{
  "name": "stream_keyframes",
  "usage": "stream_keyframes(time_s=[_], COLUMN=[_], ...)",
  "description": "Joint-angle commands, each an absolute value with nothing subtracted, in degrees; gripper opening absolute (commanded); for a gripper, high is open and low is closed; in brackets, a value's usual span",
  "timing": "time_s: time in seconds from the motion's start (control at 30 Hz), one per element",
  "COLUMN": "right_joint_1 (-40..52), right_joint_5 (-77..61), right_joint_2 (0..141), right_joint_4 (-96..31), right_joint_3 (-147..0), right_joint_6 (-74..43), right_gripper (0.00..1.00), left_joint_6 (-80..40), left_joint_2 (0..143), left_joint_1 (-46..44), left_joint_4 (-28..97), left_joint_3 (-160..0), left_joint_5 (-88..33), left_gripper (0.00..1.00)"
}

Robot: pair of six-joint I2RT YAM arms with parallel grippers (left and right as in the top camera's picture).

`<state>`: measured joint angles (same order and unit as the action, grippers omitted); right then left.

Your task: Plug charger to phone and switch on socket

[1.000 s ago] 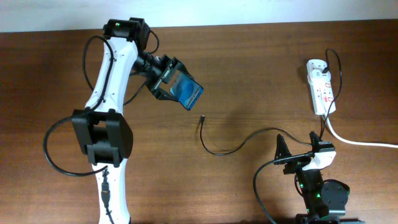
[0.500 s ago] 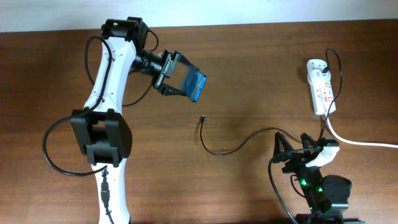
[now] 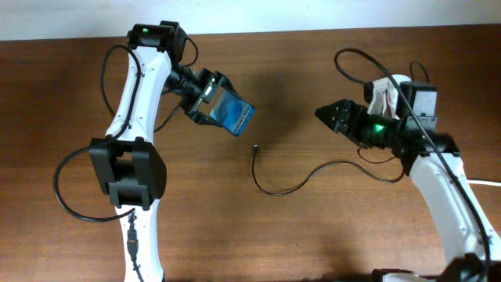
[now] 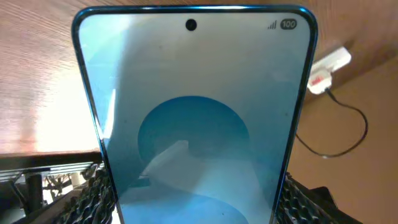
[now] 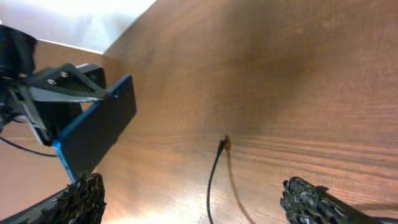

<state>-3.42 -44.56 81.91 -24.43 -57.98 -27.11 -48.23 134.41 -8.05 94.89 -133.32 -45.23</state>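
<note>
"While your left tool [image 3: 213, 107] clamps the phone [image 3: 235, 116], tilted clear of the counter [image 3: 313, 235], which arm takes the charger [image 3: 275, 192]?"

"Your right tool [image 3: 327, 115]: its jaws gape wide and carry nothing. The plug tip [image 3: 255, 148] lies on the counter at its eight o'clock, near the phone's low corner."

"How does the cable run?"

"From the tip toward six o'clock, then curling to three. Your left arm is nearer but full, so I judge the right must cross. The socket [image 4: 328, 64] sits behind that arm, partly hidden."
</note>
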Motion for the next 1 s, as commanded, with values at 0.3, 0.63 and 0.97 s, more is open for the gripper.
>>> stream_keyframes(time_s=[0.3, 0.63, 0.97], right_joint_1=[25.54, 32.29, 32.29], right_joint_5=[-23.03, -7.99, -10.31], right_joint_2=[85.62, 89.10, 92.29], right_joint_4=[-9.32, -6.11, -3.27], right_joint_3=[-58.98, -59.00, -59.00], right_joint_6=[-39.99, -50.50, -50.50], right_gripper=[0.67, 0.41, 0.29], left_joint_6=[-60.88, -60.86, -60.84], left_joint_2=[133.78, 133.78, 133.78], left_joint_1=[-13.50, -16.05, -16.25], left_joint_4=[92.25, 92.25, 92.23], left_joint_3=[-134.67, -134.67, -134.67], left_joint_5=[-33.34, -33.45, -32.49], left_gripper=[0.00, 0.00, 0.00])
